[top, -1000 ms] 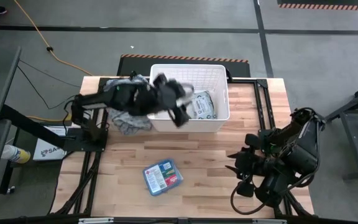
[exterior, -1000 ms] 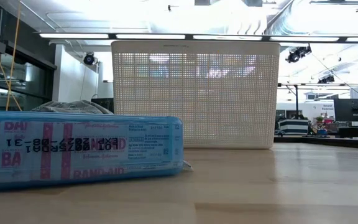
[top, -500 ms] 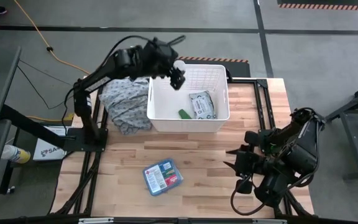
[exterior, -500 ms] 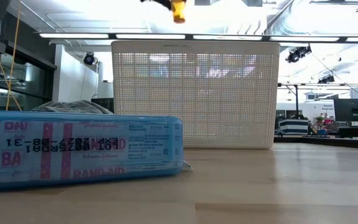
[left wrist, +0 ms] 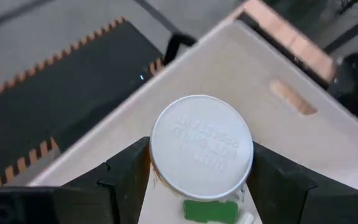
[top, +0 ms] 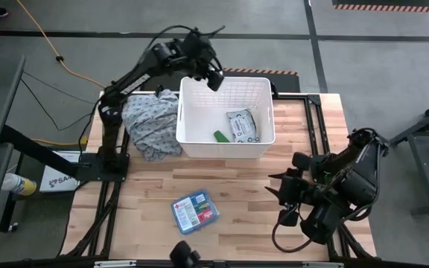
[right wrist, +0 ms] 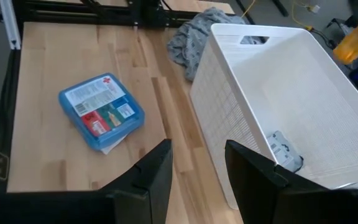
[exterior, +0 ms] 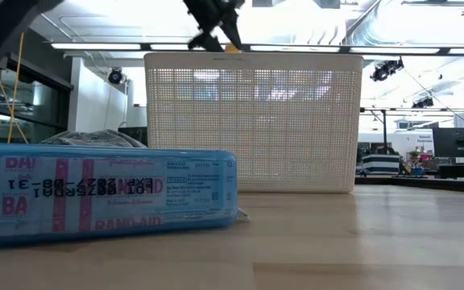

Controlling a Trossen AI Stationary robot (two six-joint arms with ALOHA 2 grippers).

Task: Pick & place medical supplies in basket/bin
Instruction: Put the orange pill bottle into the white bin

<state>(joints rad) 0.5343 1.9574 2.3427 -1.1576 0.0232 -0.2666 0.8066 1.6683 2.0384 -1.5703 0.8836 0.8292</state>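
Above the basket's [top: 226,112] far rim the left gripper [top: 213,77] clamps a white-capped bottle [left wrist: 201,147], and it would do best to move over the open interior before letting go, while the right gripper [top: 281,195] waits part-open.

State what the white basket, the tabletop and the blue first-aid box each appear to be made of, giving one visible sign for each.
Basket: probably moulded plastic, matte white; its walls are a fine regular grid of holes, with rounded corners.
Tabletop: wood, seemingly jointed strips with a smooth finish; parallel boards and grain show.
First-aid box: likely translucent blue plastic, slightly glossy; printed labels show on its lid and side.
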